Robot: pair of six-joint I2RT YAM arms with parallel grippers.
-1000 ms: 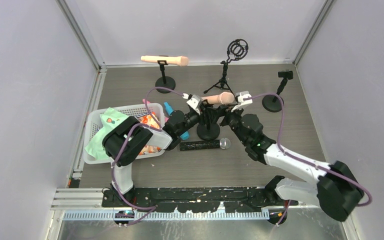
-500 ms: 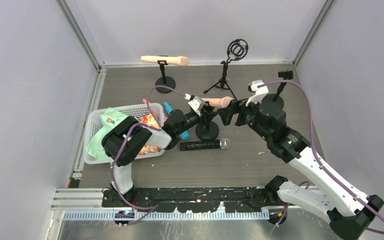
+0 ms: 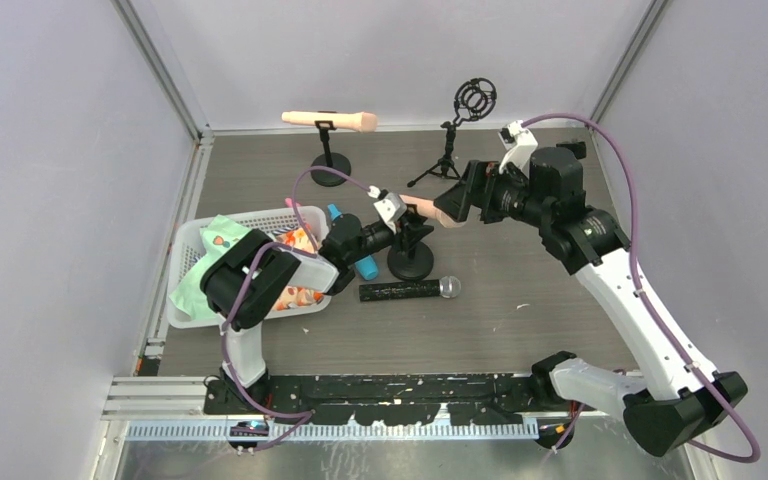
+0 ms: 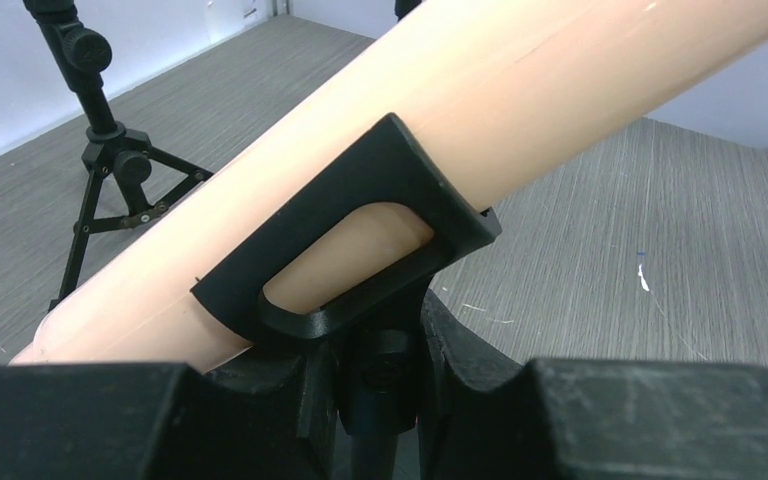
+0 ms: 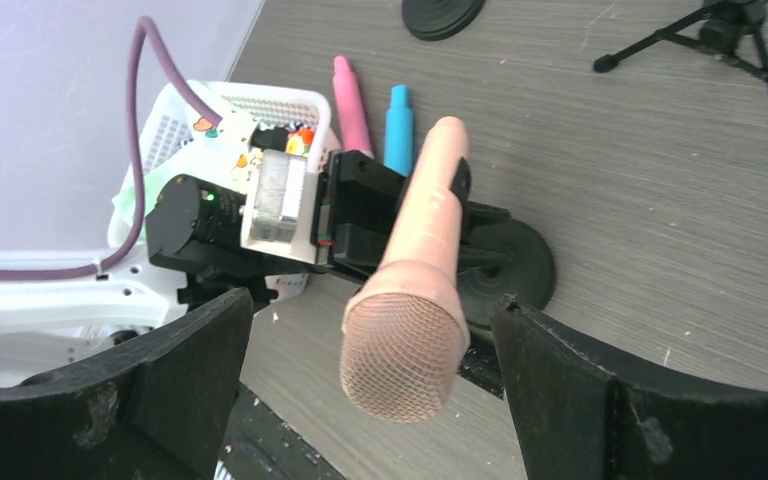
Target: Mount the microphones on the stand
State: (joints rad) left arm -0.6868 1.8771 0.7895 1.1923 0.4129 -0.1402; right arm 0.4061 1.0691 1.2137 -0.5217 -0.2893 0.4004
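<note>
A peach microphone point(image 3: 430, 207) lies tilted in the black clip point(image 4: 350, 250) of a round-base stand point(image 3: 412, 262) at mid table. My left gripper point(image 4: 385, 350) is shut on that stand's post just under the clip. The right gripper point(image 5: 370, 303) is open, its fingers wide on either side of the mesh head point(image 5: 405, 360) without touching it. A second peach microphone point(image 3: 330, 121) sits clipped on the back stand. The black microphone point(image 3: 410, 290) lies flat in front of the held stand. The blue microphone point(image 5: 397, 115) lies by the basket.
A white basket point(image 3: 192, 240) of cloth and toys stands at the left, a pink stick point(image 5: 350, 100) beside it. A tripod with a ring mount point(image 3: 473, 100) stands at the back. Another small stand point(image 3: 568, 150) shows behind my right arm.
The right gripper has opened wider and risen at the head of the peach microphone. The microphone stays in the clip; the left gripper still grips the post.
</note>
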